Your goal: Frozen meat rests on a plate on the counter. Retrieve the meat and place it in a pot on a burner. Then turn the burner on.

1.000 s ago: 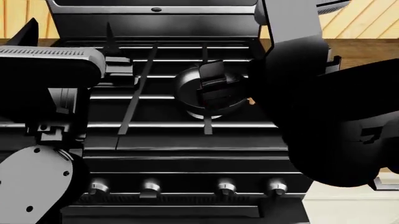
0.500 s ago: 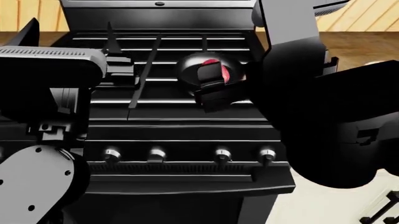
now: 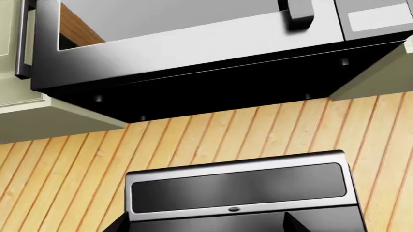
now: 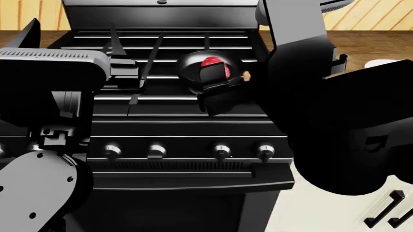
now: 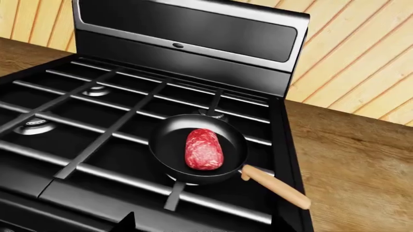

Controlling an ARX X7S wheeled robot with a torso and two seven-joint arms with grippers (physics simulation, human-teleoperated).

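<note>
Two grippers, neither one's jaw state readable. Right gripper (image 4: 219, 92) is a black block above the near rim of the pot (image 5: 197, 148), holding nothing that shows; whether spread or pressed together, cannot tell. Left gripper (image 4: 125, 72) hangs over the stove's grates to the left of the pot, well apart from it, finger tips not resolvable, cannot tell.

Frozen meat (image 5: 204, 148) lies inside the pot, about centred in its bowl. Pot sits on the grates over a burner; that burner is hidden under it. Tan handle (image 5: 276, 186) points from the pot toward the counter (image 5: 348, 159) beside the stove. Plate (image 4: 380, 64) edge shows on the counter beyond the right arm. Knobs line the stove front, nearer than the pot.
</note>
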